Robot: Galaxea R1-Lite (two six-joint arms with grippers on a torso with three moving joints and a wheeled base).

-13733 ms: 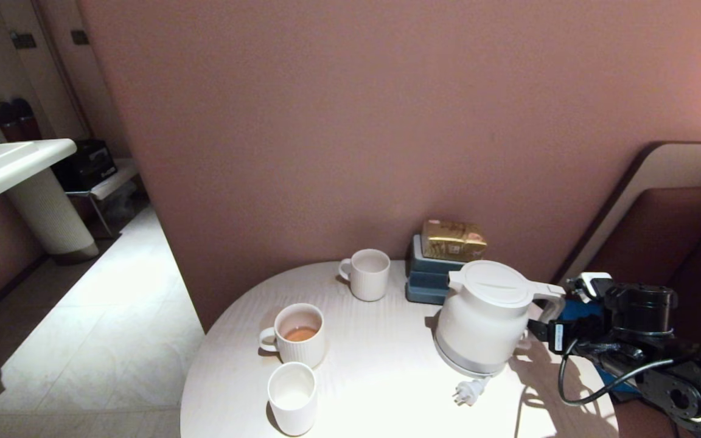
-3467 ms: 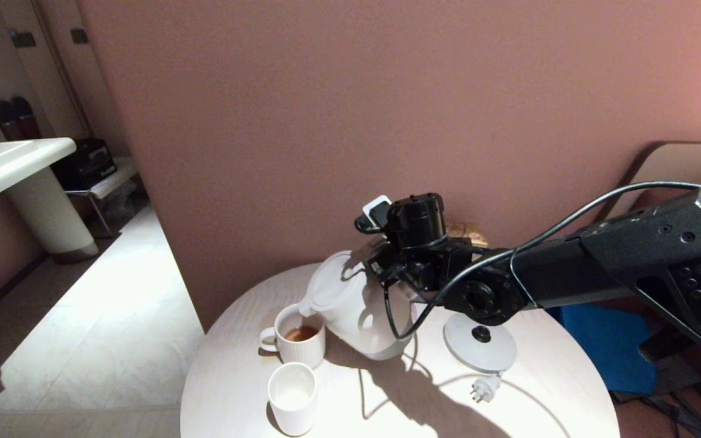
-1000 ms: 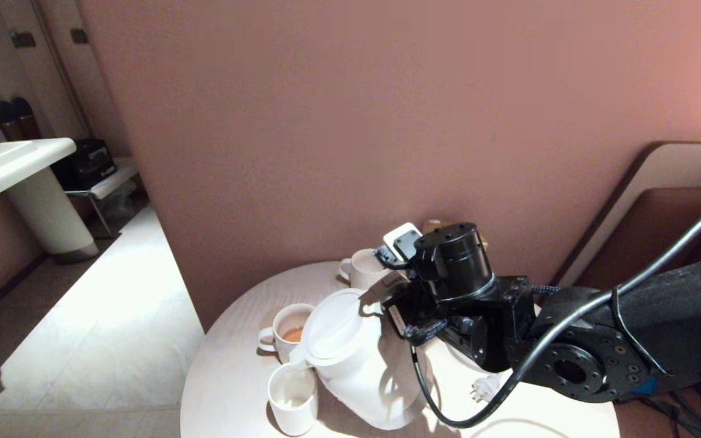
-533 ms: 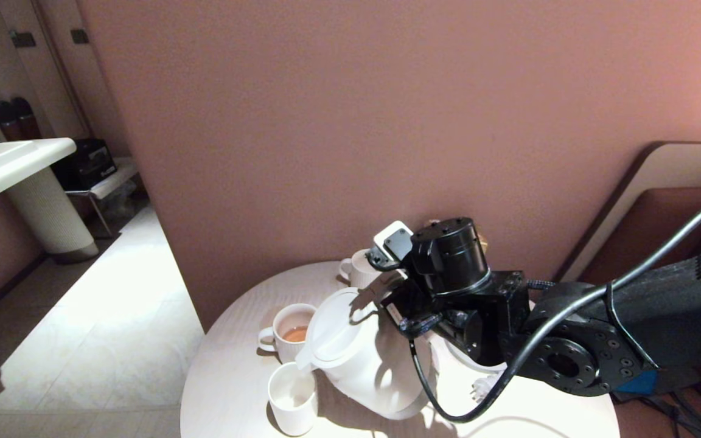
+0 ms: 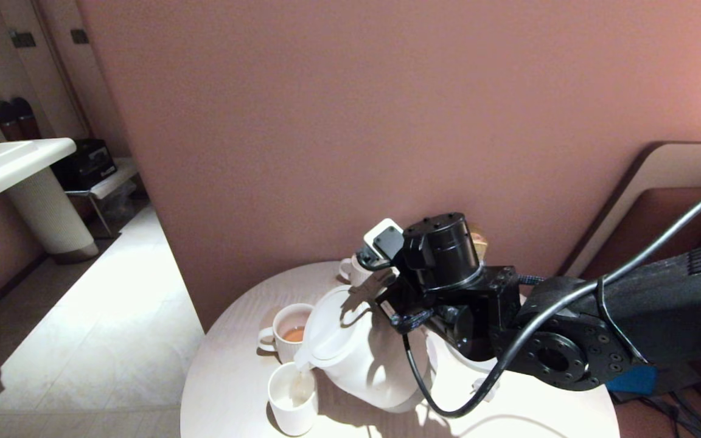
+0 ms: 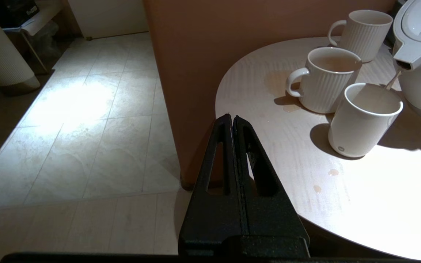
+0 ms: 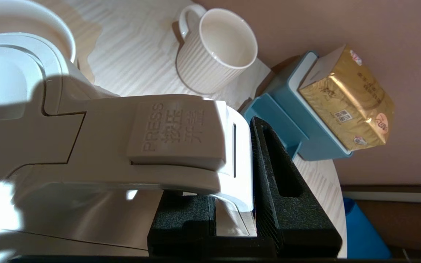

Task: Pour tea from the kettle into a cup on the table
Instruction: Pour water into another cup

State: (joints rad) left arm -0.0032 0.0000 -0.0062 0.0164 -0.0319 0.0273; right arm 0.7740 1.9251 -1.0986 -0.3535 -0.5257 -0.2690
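Note:
The white kettle (image 5: 356, 353) hangs tilted over the round white table (image 5: 229, 389), spout down above the small plain cup (image 5: 292, 398). My right gripper (image 5: 387, 292) is shut on the kettle's loop handle (image 7: 181, 146), with one black finger (image 7: 272, 160) pressed against its outer side. A thin amber stream of tea (image 6: 393, 78) runs from the spout into the cup (image 6: 364, 124), which stands near the table's front left edge. The left gripper (image 6: 232, 117) is shut on nothing, low beside the table's left edge.
A ribbed mug (image 5: 286, 331) holding tea stands just behind the cup. A second, empty ribbed mug (image 7: 214, 51) is near the wall, beside a blue box (image 7: 298, 124) with a gold packet (image 7: 349, 98). Small spilled drops (image 6: 333, 172) lie in front of the cup. A washbasin (image 5: 3, 167) is far left.
The kettle, earlier over the ribbed mug, has come to the plain cup. Over the last second it has tipped a little further, and a stream now falls into the cup.

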